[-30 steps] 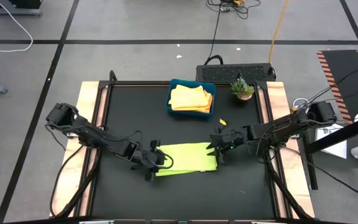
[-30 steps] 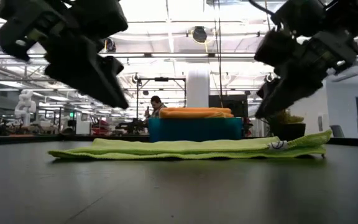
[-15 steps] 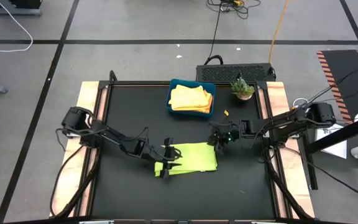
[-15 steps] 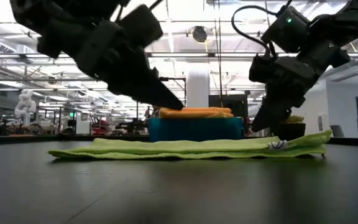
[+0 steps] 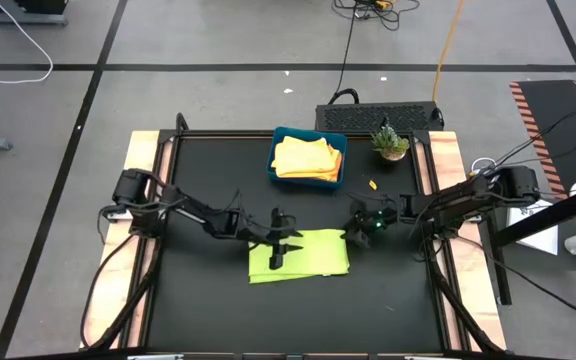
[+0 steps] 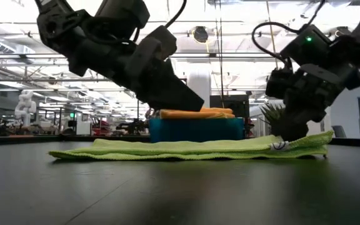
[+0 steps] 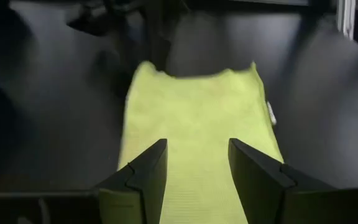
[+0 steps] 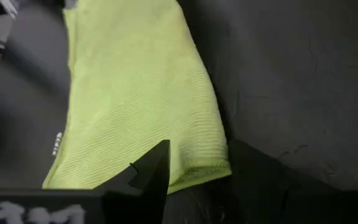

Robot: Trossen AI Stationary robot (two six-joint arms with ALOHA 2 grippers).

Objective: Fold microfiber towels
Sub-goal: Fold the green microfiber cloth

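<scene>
A lime green microfiber towel (image 5: 313, 258) lies folded into a flat strip on the black table, long side running left to right. My left gripper (image 5: 283, 250) hangs open over the towel's left part, slanting down, and in the low view its fingertips (image 6: 192, 105) stand clear above the cloth. In its wrist view the towel (image 7: 197, 106) runs away between the two fingers. My right gripper (image 5: 354, 236) is open and low at the towel's far right corner (image 8: 213, 163), one finger on each side of it. More yellow and orange towels lie in the blue tray (image 5: 276, 150). My left gripper touches nothing. My right gripper stands with its fingers on either side of the towel's far right corner (image 8: 213, 163), slanting down from the table's right side. I cannot tell whether they touch the cloth, which lies flat on the table.
The blue tray with its stack of folded towels (image 5: 308, 158) stands at the table's far middle, and a small potted plant (image 5: 390, 142) at the far right. A small orange tag is attached to the right gripper. Bare black table lies in front of the green towel.
My left gripper has gone toward the table's right edge, from beside the towel's left end to over its left part, and has sunk and tipped up to a flatter slant. My right gripper has sunk and rolled, coming down to the towel's far right corner. The towel has stayed put.
</scene>
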